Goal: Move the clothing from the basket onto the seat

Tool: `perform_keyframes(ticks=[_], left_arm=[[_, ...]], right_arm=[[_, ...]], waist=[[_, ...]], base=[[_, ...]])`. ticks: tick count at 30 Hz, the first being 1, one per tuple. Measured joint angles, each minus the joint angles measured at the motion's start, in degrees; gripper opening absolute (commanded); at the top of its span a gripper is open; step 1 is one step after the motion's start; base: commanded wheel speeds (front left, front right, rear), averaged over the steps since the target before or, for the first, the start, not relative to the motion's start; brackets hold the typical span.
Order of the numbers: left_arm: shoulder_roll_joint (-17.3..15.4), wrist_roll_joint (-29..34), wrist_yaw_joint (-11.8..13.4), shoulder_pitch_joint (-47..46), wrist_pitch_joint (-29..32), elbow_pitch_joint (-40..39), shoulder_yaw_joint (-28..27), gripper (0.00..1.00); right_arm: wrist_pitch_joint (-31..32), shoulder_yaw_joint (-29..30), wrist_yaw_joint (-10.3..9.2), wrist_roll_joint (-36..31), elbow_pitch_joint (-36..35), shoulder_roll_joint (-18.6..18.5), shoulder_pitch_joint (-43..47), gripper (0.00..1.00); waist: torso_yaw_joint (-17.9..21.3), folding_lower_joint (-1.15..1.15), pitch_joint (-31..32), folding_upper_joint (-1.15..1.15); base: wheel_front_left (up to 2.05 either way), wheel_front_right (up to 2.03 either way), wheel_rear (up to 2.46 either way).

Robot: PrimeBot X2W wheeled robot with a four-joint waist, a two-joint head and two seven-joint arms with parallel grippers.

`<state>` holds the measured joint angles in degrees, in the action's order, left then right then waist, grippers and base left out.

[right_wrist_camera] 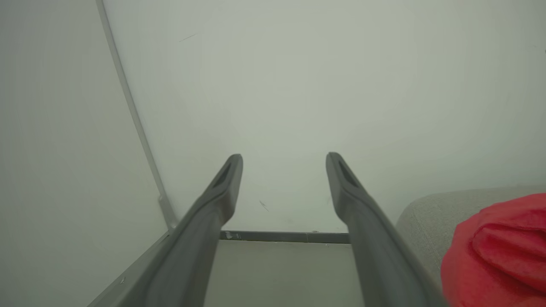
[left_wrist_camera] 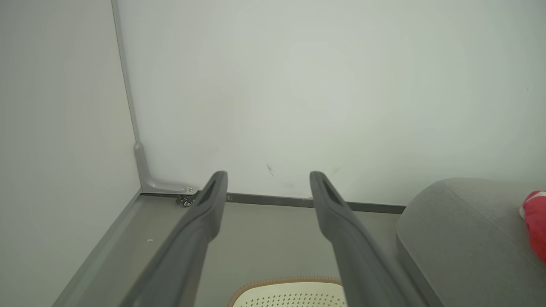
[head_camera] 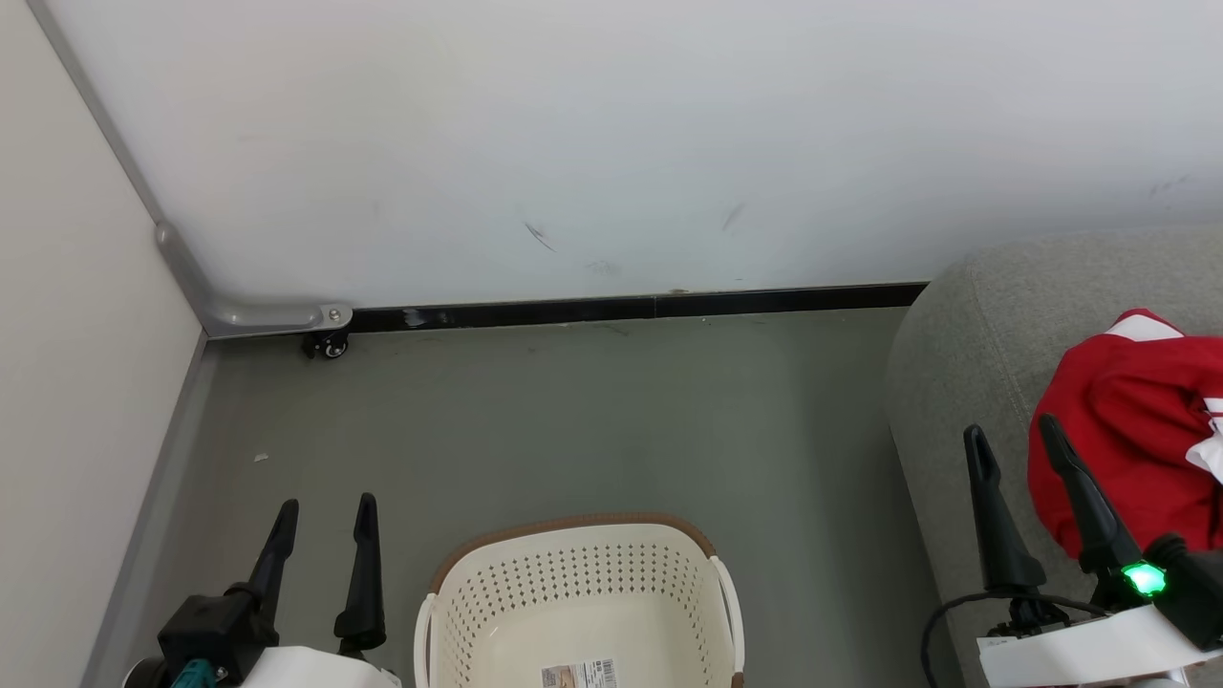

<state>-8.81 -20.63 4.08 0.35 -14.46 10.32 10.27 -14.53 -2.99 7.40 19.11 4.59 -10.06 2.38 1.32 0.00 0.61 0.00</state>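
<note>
- Head view: the left gripper [head_camera: 328, 504] stands with its two dark fingers spread, nothing between them.
- The right gripper [head_camera: 1011, 428] is likewise spread, with nothing between its fingers.
- The basket [head_camera: 573, 526] sits on the grey floor [head_camera: 592, 420] just to the right of the left gripper, between the two grippers. Its brown rim faces the wall, and a printed label [head_camera: 578, 674] lies on its cream bottom.
- The seat [head_camera: 965, 382] lies under and beyond the right gripper.
- The clothing [head_camera: 1118, 430], a red heap with white trim, rests on the seat immediately right of the right gripper. The gripper's outer finger crosses in front of the heap; contact cannot be determined.
- A small caster [head_camera: 330, 346] stands at the wall corner, well ahead of the left gripper.
- Left wrist view: the left gripper [left_wrist_camera: 268, 175] points at the wall. The basket [left_wrist_camera: 290, 281] rim shows low between its fingers, the seat [left_wrist_camera: 460, 230] to the right, and the clothing [left_wrist_camera: 535, 217] at the far right.
- Right wrist view: the right gripper [right_wrist_camera: 284, 157] is spread, with the clothing [right_wrist_camera: 499, 251] close beside its right finger, on the seat [right_wrist_camera: 431, 209].
</note>
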Motion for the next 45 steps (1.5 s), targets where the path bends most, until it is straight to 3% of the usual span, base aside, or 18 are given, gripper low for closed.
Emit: perform_keyframes(ticks=[23,24,34,45], left_arm=[[1.58,1.68,-2.34,0.00,0.00,1.13,-1.89,1.00],[1.69,1.68,-2.59,0.00,0.00,1.32,-1.91,0.00],[3.07,0.81,-2.57,2.13,0.36,5.46,-1.56,0.00],[3.35,-6.57,-3.21,1.66,2.94,6.32,-3.66,0.00]], right_arm=[[0.00,-0.08,0.00,-0.59,-0.27,0.04,0.01,1.00],[0.00,-0.09,0.00,-0.59,-0.22,0.05,0.01,0.00],[0.09,-1.04,0.00,0.13,3.32,1.56,2.37,0.00],[0.77,-1.05,0.00,7.47,3.08,2.23,2.37,0.00]], waist=[[-0.10,0.00,0.15,0.00],[-0.10,0.00,0.16,0.00],[-0.11,0.00,0.16,0.00],[-0.21,0.00,0.06,0.00]], base=[[0.00,0.00,0.00],[0.00,0.00,0.00],[0.00,0.00,0.00],[0.00,0.00,0.00]])
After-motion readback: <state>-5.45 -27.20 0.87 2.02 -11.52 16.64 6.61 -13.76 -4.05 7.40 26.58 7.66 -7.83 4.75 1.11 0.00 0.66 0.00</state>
